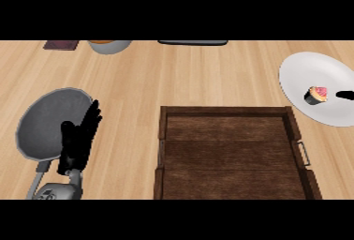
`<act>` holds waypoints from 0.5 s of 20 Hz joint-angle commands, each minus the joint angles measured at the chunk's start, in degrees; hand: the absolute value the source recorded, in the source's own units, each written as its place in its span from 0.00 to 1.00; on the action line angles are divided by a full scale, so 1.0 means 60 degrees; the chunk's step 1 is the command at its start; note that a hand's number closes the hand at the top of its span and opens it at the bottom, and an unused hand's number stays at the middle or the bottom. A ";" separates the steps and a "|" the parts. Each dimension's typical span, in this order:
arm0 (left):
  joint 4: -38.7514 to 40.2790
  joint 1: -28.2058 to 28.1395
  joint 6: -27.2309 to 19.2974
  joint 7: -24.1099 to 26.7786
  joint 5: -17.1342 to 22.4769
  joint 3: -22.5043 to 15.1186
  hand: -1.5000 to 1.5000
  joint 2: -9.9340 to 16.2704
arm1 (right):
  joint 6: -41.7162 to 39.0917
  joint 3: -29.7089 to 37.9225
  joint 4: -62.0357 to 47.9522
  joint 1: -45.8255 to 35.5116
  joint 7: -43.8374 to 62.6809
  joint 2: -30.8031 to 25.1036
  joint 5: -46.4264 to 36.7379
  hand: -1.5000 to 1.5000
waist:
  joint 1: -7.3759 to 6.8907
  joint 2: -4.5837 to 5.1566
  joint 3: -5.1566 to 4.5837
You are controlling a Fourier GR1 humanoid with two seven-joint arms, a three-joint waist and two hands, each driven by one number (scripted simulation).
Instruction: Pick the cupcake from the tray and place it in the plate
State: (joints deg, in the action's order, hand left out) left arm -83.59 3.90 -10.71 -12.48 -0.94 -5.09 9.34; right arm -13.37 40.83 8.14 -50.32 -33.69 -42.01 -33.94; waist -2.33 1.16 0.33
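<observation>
Bare table [207,75] stretches from the left hand [79,138] across to the one white plate [319,77] at the far right edge, where the single cupcake [317,95] stands upright. The left hand rests with fingers straight and upright, overlapping one grey pan [45,122]. Just right of it sits one wooden tray [165,140], cut off below. Beside the cupcake only a dark tip of the right hand [345,94] shows; I cannot tell its state.

No readable text, labels, brands or numbers anywhere in view. Surfaces checked: wooden tray [232,112], white plate [304,70], cupcake [317,95], grey pan [48,117], dark flat item at the top left edge [61,45]: all unmarked.
</observation>
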 commanded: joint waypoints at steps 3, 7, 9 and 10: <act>-0.0046 -0.0254 -0.0225 0.0183 -0.0249 -0.0195 0.50 -0.0259 | -0.1240 0.0527 -0.0139 0.0681 -0.0706 -0.0196 0.0691 0.00 | -0.0044 0.0003 -0.0004; -0.0163 -0.0119 0.0022 -0.0056 -0.0098 -0.0144 0.50 -0.0146 | -0.1443 0.0538 -0.0018 0.1030 -0.1160 -0.0125 0.0766 0.00 | -0.0122 0.0040 0.0010; 0.0314 -0.0168 0.0350 0.0457 0.0128 0.0120 0.50 0.0019 | -0.1669 0.0451 0.0131 0.0727 -0.1034 -0.0193 0.0761 0.00 | -0.0095 0.0020 -0.0007; 0.0236 0.0101 -0.0149 0.0153 -0.0120 0.0142 0.50 -0.0161 | -0.1929 0.0476 0.0111 0.1321 -0.1625 -0.0293 0.0789 0.00 | -0.0038 0.0028 0.0004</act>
State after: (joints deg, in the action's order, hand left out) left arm -83.03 3.39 -10.48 -11.38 -1.28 -5.08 8.77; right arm -22.19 43.54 8.31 -44.99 -39.99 -43.39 -29.84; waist -2.76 1.31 0.34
